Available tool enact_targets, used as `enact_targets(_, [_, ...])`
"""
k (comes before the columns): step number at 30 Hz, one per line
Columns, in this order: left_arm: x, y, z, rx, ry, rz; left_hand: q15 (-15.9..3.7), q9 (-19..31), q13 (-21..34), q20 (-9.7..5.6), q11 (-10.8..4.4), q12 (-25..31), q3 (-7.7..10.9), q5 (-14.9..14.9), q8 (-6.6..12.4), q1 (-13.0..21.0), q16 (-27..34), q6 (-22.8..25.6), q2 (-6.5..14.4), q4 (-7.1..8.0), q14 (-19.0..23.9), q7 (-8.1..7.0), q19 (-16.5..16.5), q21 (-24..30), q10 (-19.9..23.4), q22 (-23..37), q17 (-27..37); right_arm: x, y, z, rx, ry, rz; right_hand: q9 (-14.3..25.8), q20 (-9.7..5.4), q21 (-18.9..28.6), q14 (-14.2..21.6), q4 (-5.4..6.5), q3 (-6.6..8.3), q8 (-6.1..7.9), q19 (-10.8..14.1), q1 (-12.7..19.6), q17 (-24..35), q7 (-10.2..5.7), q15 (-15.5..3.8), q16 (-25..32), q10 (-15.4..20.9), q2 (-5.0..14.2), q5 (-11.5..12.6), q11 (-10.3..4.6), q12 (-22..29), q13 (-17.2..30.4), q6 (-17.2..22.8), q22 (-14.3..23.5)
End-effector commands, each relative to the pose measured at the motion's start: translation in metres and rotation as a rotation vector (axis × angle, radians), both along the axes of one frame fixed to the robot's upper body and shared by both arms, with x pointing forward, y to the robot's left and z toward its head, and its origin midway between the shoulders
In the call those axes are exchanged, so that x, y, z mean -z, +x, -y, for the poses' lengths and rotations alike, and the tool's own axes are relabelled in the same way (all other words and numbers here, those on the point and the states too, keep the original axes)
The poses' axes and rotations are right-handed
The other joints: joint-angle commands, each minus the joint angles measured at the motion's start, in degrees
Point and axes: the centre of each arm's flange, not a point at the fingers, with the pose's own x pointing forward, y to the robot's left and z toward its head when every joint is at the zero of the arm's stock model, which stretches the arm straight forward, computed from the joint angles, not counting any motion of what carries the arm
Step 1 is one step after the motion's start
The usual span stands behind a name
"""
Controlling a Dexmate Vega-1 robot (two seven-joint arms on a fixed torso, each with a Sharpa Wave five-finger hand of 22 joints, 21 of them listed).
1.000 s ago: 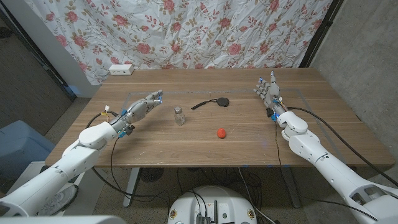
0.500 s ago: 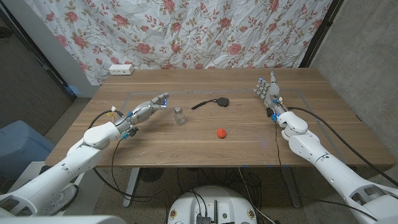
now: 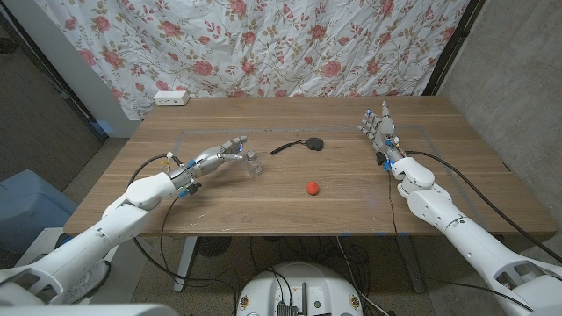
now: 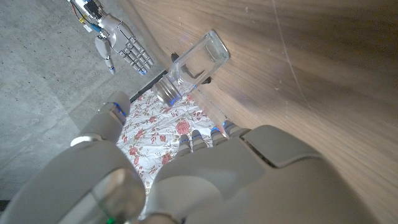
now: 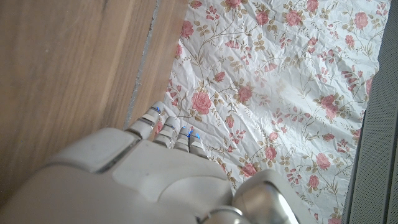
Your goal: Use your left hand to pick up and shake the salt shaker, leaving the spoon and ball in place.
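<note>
Over on the left side of the long wooden table (image 3: 219,206), the robot's white left hand (image 3: 219,155) is stretched out low over the wood, fingers spread and pointing at the small clear glass salt shaker with a metal cap (image 3: 253,163); the fingertips (image 3: 239,145) sit just beside the shaker, and from the head view I cannot tell whether they touch it. The left wrist view helps: the shaker (image 4: 190,68) stands upright on the wood, clear of the hand's (image 4: 205,180) own fingertips (image 4: 198,135), so this hand is spread wide and holding nothing (the far hand (image 4: 122,48) peeks in behind the glass there too). Moving right, the black spoon with a round bowl and thin handle (image 3: 300,145) lies on the table beyond the shaker, well apart from it, and the little red ball (image 3: 312,187) sits nearer the front edge, to the right of the shaker. Further right, the white right hand (image 3: 378,128) stands near the table's far right side, fingers up and apart, nothing in it; its wrist view shows the back of the hand (image 5: 143,180) against bare wood and the rose-printed white curtain (image 5: 280,81).
</note>
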Motion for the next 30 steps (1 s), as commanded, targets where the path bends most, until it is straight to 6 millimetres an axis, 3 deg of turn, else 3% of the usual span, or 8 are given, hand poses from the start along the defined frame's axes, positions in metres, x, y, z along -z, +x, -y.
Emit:
enact_targets(1, [0.006,0.006,0.009,-0.016,0.033,0.006,-0.99,0.2,0.3,0.55,-0.21,0.68,0.42,0.26,0.57,1.02,0.47,0.76,0.01,-0.04,-1.07,0.23,-2.14,0.29,1.05,0.09,0.32,0.0,0.0,0.0,0.0,0.0,0.0,0.16,0.11,0.51,-0.32,0.25,-0.28,0.21,0.38,-0.13,0.22,0.43,-1.94,0.31,-0.6,5.59,0.34,0.01,0.28,0.32,-0.07,0.29])
enact_targets(14, [0.009,0.016,0.017,-0.022,0.044,0.006,1.78,0.23,0.33,1.99,-0.28,1.0,0.53,0.13,1.15,2.16,0.32,2.48,-0.74,0.0,-2.13,0.46,-3.6,0.26,2.52,0.14,0.37,0.0,0.0,0.0,0.0,0.0,0.0,0.17,0.13,0.51,-0.29,0.25,-0.3,0.22,0.36,-0.13,0.28,0.37,-1.94,0.32,-0.58,5.6,0.34,0.05,0.28,0.37,-0.03,0.29])
enact_targets(30, [0.006,0.029,0.015,-0.026,0.084,0.002,1.42,0.24,0.39,2.49,-0.56,1.62,0.58,0.05,1.92,3.23,0.69,5.0,-1.4,0.03,-1.78,0.84,-3.56,0.59,5.18,0.16,0.39,0.0,0.0,0.0,0.0,0.0,0.0,0.17,0.2,0.52,-0.4,0.25,-0.32,0.23,0.35,-0.14,0.36,0.47,-1.97,0.28,-0.57,5.6,0.34,0.01,0.27,0.44,-0.01,0.29])
